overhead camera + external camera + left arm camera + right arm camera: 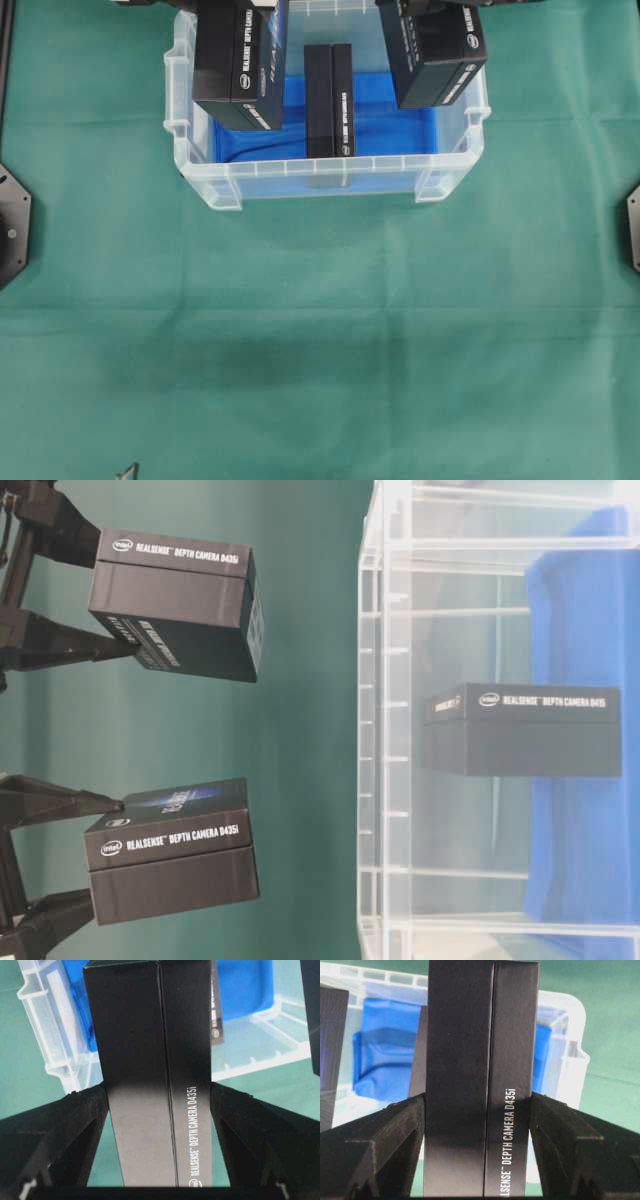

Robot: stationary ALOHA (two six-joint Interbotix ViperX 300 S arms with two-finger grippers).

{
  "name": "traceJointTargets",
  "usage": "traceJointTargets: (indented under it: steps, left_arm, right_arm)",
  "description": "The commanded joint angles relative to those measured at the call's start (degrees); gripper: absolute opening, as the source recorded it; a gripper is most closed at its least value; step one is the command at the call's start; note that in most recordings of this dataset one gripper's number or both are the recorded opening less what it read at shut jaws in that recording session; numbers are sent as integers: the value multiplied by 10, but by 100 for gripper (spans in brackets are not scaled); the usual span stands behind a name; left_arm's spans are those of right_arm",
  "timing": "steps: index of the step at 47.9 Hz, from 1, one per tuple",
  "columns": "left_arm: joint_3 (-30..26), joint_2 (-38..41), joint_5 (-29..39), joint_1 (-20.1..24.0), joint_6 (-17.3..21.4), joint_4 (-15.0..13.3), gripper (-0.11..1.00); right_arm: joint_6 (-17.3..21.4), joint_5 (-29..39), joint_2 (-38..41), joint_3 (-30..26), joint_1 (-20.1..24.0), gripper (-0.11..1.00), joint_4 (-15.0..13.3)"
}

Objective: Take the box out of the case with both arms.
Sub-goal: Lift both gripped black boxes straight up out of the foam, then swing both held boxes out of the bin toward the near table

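Note:
The case point(330, 178) is a clear plastic bin at the top middle, with blue cloth point(400, 125) on its bottom. One black RealSense box point(329, 100) stands on edge inside it, seen through the wall as well point(520, 730). My left gripper point(159, 1092) is shut on a second black box point(150, 1070), held above the case's left end point(240, 60). My right gripper point(477, 1102) is shut on a third black box point(480, 1060) above the case's right end point(432, 55). In the table-level view both held boxes point(175, 605) point(170, 855) hang clear of the case rim point(385, 730). Most of both grippers is past the top edge of the overhead view.
Green cloth point(320, 330) covers the table in front of the case. Black arm bases sit at the left edge point(12, 225) and the right edge point(632, 228).

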Motion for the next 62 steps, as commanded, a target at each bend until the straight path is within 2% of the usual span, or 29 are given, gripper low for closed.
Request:
traceJointTargets:
  steps: [1,22,37,47,62]
  left_arm:
    - [-16,-11,-2,-2,0,3,64]
    - [-16,-11,-2,-2,0,4,64]
    - [-15,-14,-2,-18,-5,4,63]
    - [-14,-15,-2,-41,-11,4,63]
    - [-11,-14,-2,-85,-46,4,63]
  right_arm:
    - [1,-2,-18,-16,4,65,-2]
    - [3,3,-17,-16,7,65,-2]
    - [12,21,-18,-16,27,65,-3]
    - [23,29,-17,-16,50,65,-3]
    - [62,48,-17,-16,103,65,-6]
